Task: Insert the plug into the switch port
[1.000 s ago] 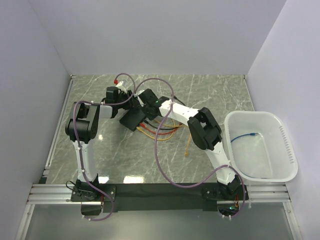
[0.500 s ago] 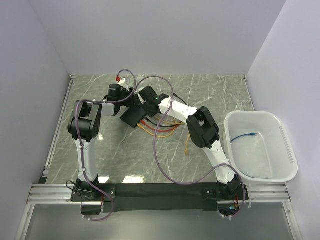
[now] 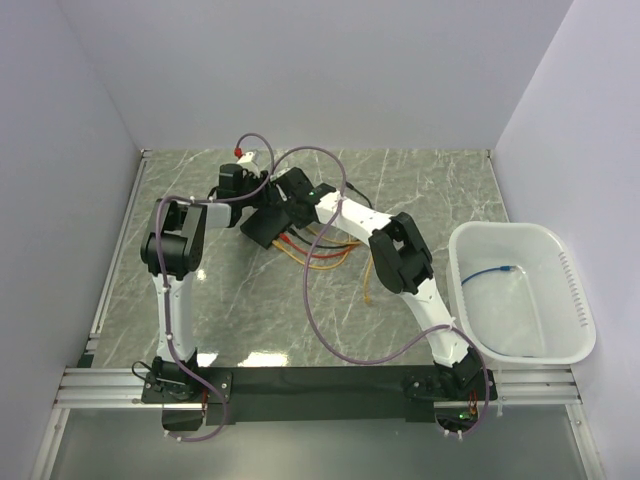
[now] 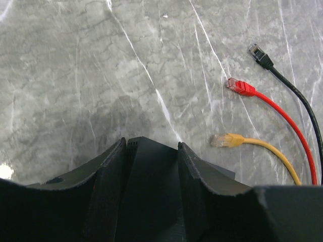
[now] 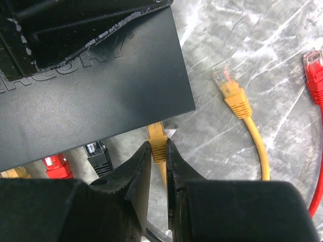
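The switch [image 5: 101, 96] is a flat black box, and my left gripper [image 4: 151, 147] is shut on one of its ends [image 4: 151, 191]. In the right wrist view my right gripper [image 5: 159, 147] is shut on a yellow plug [image 5: 158, 141]. The plug's tip meets the switch's socket edge; how deep it sits is hidden. A black plug [image 5: 100, 154], a red plug [image 5: 56, 165] and another yellow one [image 5: 10, 173] stand along the same edge. From above, the switch [image 3: 262, 228] lies between both wrists at the back left of the table.
A loose yellow plug [image 5: 232, 91] and a loose red plug [image 5: 315, 70] lie on the marble beside the switch, with a loose black plug [image 4: 258, 53] further off. Cables [image 3: 320, 255] trail toward the middle. A white bin [image 3: 575, 300] holding a blue cable [image 3: 495, 270] stands at the right.
Both arms have shifted a little toward the back of the table, carrying the switch and the plug with them. Neither grip has changed.
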### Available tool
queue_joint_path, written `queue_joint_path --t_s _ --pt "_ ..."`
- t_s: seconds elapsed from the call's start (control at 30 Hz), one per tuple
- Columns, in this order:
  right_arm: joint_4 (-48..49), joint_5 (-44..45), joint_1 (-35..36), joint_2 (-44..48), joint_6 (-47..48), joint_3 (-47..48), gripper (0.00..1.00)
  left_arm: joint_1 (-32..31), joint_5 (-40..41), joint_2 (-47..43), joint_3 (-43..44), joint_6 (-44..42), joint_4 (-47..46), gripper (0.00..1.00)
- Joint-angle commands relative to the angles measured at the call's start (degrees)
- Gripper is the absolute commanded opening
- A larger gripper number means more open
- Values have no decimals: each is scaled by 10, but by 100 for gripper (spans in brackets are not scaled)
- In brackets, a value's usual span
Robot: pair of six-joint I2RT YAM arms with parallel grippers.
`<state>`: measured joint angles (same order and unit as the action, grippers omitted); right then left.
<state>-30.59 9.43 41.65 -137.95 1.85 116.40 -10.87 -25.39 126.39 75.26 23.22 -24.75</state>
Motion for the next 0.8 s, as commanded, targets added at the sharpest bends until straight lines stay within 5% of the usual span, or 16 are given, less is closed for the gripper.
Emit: queue_joint_path --t_s 0.0,0.37,0.63,0.77 --pt "320 -33 5 20 -26 74 0 -76 -123 39 -22 0 141 48" --pt "482 -47 5 31 -43 31 0 -77 -176 53 -25 14 123 48" --pt "436 -77 -1 -47 -60 204 0 -78 -191 56 -21 9 126 48" --pt "460 -80 0 -25 -68 138 0 -78 -183 54 -21 9 125 48"
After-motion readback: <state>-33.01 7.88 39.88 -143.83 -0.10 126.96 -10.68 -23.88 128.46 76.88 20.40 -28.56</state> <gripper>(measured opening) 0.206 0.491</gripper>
